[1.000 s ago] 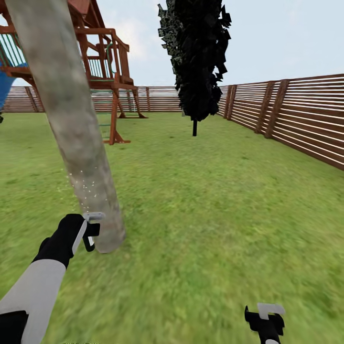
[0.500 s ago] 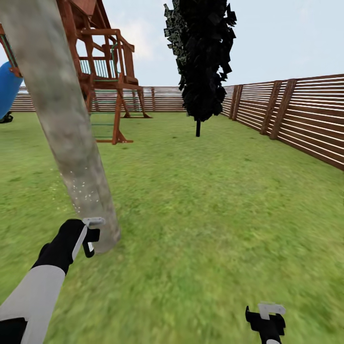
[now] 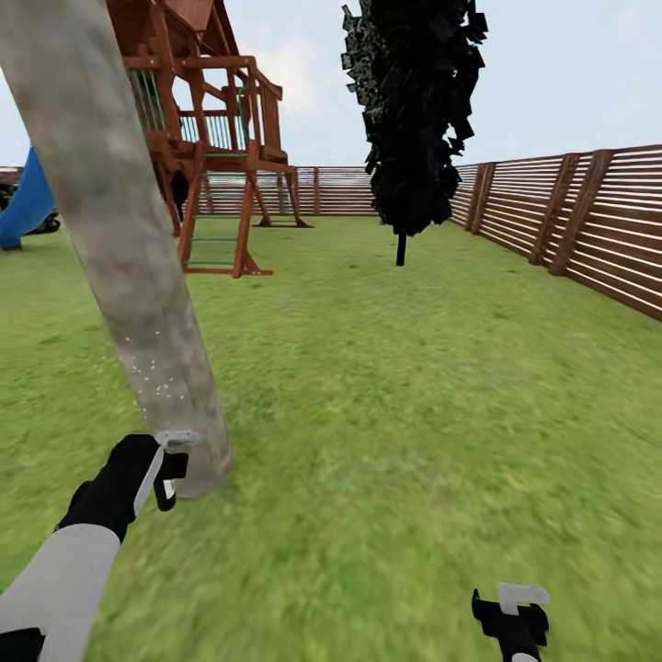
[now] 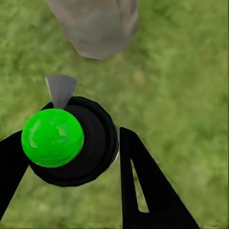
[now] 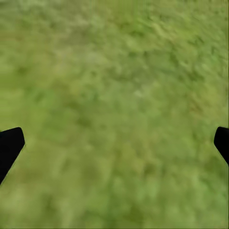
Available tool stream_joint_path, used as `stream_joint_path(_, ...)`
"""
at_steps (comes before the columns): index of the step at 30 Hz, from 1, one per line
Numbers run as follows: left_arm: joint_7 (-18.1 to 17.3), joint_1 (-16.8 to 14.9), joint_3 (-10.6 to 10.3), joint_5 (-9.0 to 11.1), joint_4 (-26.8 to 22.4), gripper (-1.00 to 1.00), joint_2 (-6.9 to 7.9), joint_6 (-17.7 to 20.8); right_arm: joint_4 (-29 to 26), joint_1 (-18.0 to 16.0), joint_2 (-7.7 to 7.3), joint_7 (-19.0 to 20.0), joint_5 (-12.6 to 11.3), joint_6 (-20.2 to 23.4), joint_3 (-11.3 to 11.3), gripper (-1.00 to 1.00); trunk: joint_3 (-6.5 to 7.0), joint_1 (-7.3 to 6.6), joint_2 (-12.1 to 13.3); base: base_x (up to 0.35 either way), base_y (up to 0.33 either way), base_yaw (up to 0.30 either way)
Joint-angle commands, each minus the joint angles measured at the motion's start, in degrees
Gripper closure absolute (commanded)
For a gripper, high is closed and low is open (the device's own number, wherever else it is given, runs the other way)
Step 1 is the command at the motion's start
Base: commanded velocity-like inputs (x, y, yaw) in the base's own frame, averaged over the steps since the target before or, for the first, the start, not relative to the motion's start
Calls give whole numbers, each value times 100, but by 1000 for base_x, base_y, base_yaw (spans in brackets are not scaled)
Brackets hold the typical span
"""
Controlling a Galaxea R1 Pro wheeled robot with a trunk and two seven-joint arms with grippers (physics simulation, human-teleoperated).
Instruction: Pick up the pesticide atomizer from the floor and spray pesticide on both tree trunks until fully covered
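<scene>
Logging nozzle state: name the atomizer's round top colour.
Bright green round top on the small black atomizer bottle; left wrist view.

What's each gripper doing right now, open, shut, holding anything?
Left gripper: shut on the pesticide atomizer, held close to the tree trunk.
Right gripper: open, nothing between its fingers, above the grass.

Blurry green floor [image 5: 114, 109] between spread tool [image 5: 114, 143] fingertips [image 5: 9, 143]

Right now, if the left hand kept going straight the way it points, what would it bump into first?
Probably the grass beside the trunk base: the left hand, holding the atomizer, points down at the lawn. Depth is unclear.
</scene>
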Motion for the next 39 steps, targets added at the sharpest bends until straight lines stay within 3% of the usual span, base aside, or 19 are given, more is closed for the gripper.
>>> stream_joint_path(1,-28,51,27,-25,-7,100,27,-9,11,-6,0,-18,60,-24,-41,-100,-4,1,-3,236,-186,276)
stream_joint_path(3,-29,197,64,-25,19,100,147,-267,11,-6,0,-18,61,-24,-41,-100,-4,1,-3,237,-185,276)
stream_joint_path(5,-28,254,71,-25,40,100,172,-360,11,-6,0,-18,60,-24,-41,-100,-4,1,-3,249,-176,276)
stream_joint_path(17,-28,299,78,-9,134,100,149,-399,11,-6,0,-18,60,-24,-41,-100,-4,1,-3,251,-169,90)
stream_joint_path(23,-22,300,96,-20,149,100,174,-400,11,-6,0,-18,61,-24,-41,-100,-4,1,-3,-3,-226,248)
stream_joint_path(28,-19,300,274,-25,151,100,217,-406,11,-6,0,-18,60,-24,-41,-100,-4,1,-3,-185,-16,276)
stream_joint_path(39,-19,297,270,-25,65,100,138,-427,11,-6,0,-18,60,-24,-41,-100,-4,1,-3,74,-178,100)
